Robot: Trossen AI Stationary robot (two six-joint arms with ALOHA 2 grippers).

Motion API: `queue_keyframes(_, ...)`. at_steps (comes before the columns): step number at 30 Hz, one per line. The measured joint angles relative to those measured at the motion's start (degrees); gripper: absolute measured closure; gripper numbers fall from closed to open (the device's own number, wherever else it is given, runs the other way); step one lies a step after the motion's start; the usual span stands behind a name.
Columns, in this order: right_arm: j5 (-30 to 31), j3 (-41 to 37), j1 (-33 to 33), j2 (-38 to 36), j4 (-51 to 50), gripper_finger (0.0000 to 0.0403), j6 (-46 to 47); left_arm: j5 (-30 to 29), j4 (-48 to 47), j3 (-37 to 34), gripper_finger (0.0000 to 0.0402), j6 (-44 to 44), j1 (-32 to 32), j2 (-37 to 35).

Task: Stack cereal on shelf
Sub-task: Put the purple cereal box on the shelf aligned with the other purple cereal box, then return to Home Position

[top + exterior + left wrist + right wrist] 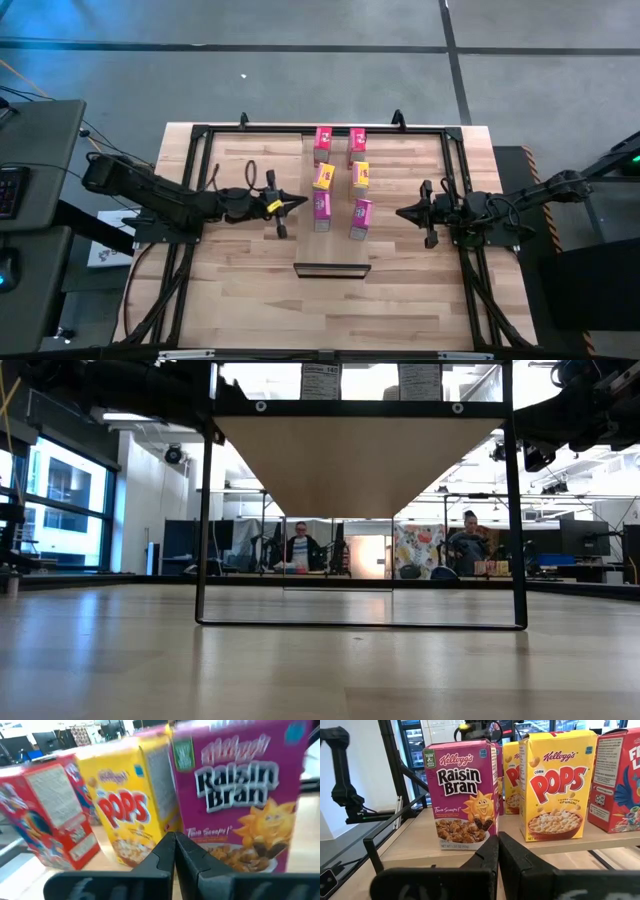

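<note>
Already all six small cardboard cereal boxes stand upright in two short rows on the long light-wood shelf (400,165), which spans the far-middle part of the butcher-block table (240,300) inside a black metal frame (210,133). In each row the order from far to near is red, yellow, magenta: red boxes (322,141) and (357,141) at the far end, yellow Corn Pops boxes (323,176) and (360,175) in the middle, and magenta Raisin Bran boxes (321,207) and (361,214) nearest. The right-hand magenta box looks slightly turned out of line.

Both arms sit level with the nearest pair. The left gripper (296,203) points in from the left, its tip just beside the left magenta box; in its wrist view the two dark fingers (162,855) are pressed together on nothing. The right gripper (403,212) faces the right magenta box from the right with a clear gap; its fingers (487,855) are likewise clenched and empty.

By their look the boxes are light, thin-walled and fairly stiff, with glossy printed faces that could slip, and tall enough to tip if nudged high up. A sound hold would be across the two narrow side panels, about mid-height, with gentle pressure so the cardboard does not buckle. Judging by this layout, the stacking seems done or nearly so.

A short dark bar (331,269) at the shelf's near end is part of the metal frame that holds it up.
</note>
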Motion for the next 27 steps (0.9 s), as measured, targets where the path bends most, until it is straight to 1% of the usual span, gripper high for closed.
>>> queue_keyframes(6, -0.2, 0.0, 0.01, 0.0, -0.31, 0.0403, 0.0, 1.89, -1.25, -4.75, 0.0401, -0.14, -0.95, -11.05)
queue_keyframes(14, -0.38, 0.0, 0.0, 0.0, -0.33, 0.0403, 0.0, 2.11, -1.4, -16.35, 0.0401, 0.58, -1.79, -30.24)
queue_keyframes(17, -0.27, 0.0, 0.01, 0.0, -0.25, 0.0403, -0.07, 4.43, -1.63, -19.6, 0.0401, 1.58, -1.79, -36.34)
queue_keyframes(21, 1.41, 0.0, 0.02, -0.02, -0.01, 0.0403, -0.48, 8.37, -2.28, -22.85, 0.0401, 3.11, -1.79, -42.34)
queue_keyframes(24, 1.76, 0.0, 0.0, 0.0, -0.02, 0.0403, 0.09, 11.21, -7.83, -24.17, 0.0401, 5.75, -1.79, -46.36)
queue_keyframes(27, 1.69, 0.0, 0.02, 0.0, -0.02, 0.0403, 1.5, 12.41, -14.83, -24.25, 0.0401, 5.94, -1.79, -50.49)
